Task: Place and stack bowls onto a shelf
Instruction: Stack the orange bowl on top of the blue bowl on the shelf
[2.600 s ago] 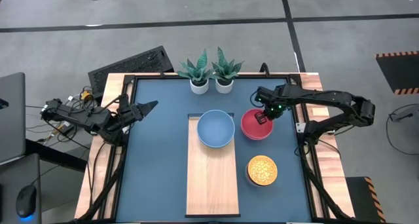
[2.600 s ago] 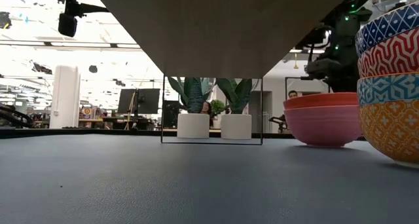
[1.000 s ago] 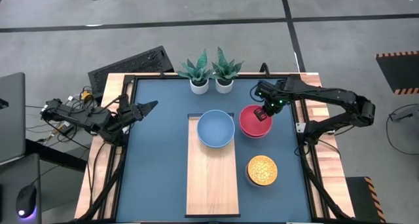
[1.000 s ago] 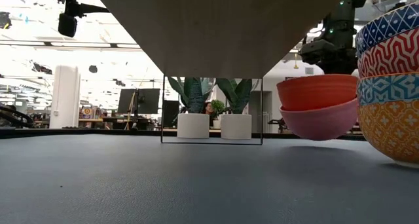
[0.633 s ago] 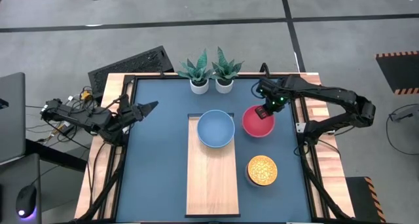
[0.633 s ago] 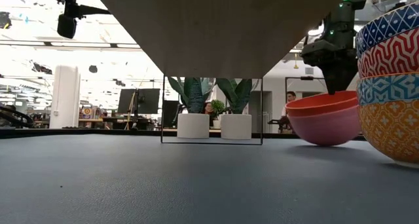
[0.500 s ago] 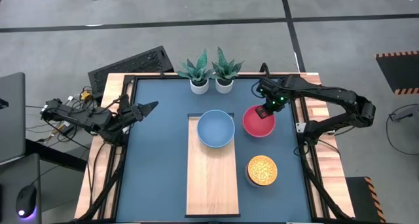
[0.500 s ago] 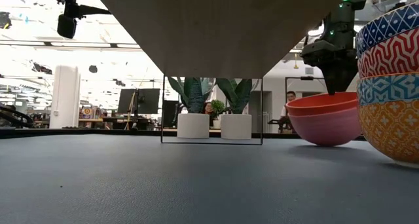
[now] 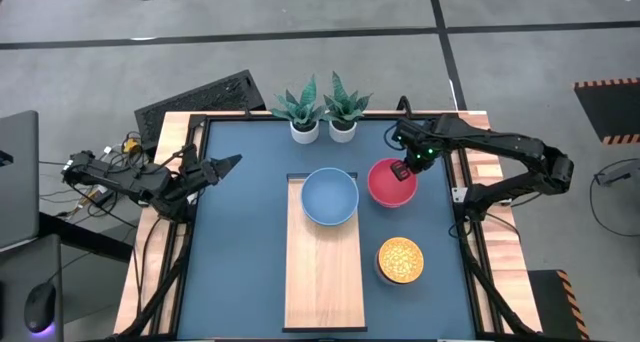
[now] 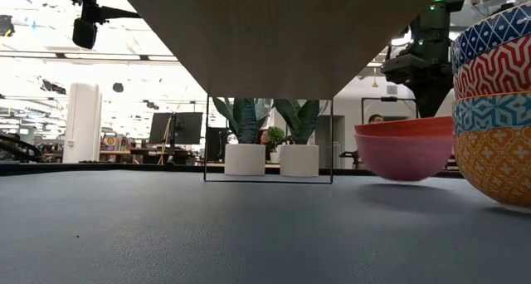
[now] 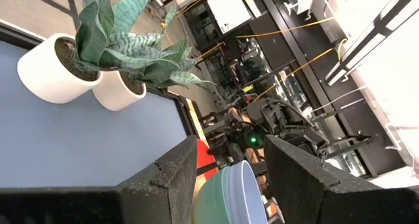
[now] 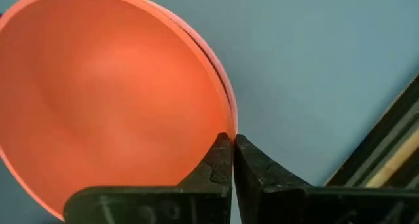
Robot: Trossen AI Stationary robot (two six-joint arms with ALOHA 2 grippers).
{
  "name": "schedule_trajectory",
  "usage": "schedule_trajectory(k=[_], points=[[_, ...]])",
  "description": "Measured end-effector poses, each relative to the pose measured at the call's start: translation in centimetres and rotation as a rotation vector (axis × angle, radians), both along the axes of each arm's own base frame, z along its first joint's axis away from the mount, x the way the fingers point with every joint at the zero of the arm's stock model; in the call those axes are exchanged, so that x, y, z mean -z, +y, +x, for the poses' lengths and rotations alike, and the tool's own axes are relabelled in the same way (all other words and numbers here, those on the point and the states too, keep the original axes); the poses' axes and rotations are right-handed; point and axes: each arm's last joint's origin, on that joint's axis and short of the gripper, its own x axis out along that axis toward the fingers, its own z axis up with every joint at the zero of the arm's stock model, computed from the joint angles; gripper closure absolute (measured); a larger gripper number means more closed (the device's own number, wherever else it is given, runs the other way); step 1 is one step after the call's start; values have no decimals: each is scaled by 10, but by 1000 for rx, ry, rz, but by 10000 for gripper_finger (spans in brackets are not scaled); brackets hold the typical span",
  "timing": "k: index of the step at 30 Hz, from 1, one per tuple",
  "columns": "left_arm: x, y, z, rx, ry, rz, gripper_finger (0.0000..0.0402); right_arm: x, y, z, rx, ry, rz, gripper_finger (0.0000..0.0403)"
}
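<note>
A pink bowl (image 9: 392, 185) with an orange-red bowl (image 12: 105, 93) nested inside it sits right of the shelf (image 9: 323, 272), with my right gripper (image 9: 403, 170) shut on its far right rim. In the low view this pair (image 10: 404, 151) is level and looks just clear of the tabletop. A blue bowl (image 9: 330, 196) rests on the shelf's far end, and the left wrist view shows a teal bowl (image 11: 213, 199) under it. A stack of patterned bowls (image 9: 400, 260) stands on the table near the right edge. My left gripper (image 9: 225, 164) waits open at the table's left edge. My right gripper pinches the rims of the nested bowls (image 12: 226, 127) at their far right side, one finger inside the orange-red bowl and one outside the pink one. The fingers come from above, pointing down. The bowls hang level below them, seemingly just off the table.
Two small white pots with plants (image 9: 322, 129) stand at the table's far edge, behind the shelf. The table's wooden border (image 9: 470, 232) runs close along the right of the bowls. Bare blue tabletop (image 9: 245, 242) lies left of the shelf.
A second ago the nested bowls hung tilted, the orange-red one tipped up out of the pink one. They then came down onto the table, tilted. Now they sit level, moved slightly toward the shelf and a little raised. My right gripper stayed over their far right rim.
</note>
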Motion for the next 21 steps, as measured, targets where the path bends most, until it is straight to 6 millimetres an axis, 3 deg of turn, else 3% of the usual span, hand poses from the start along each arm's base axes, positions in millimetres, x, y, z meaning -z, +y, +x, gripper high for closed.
schedule_trajectory(k=[6, 10, 15, 21], points=[[0, 0, 0, -1, 0, 0, 236, 0, 1, -2, 0, 17, 10, 382], [0, 0, 0, -1, 0, 0, 236, -15, 1, -2, -4, 17, 10, 382], [0, 0, 0, 0, 0, 0, 236, -54, -1, 1, -37, -43, -28, 382], [0, 0, 0, -1, 0, 0, 236, -115, 0, 1, -48, -194, -114, 382]])
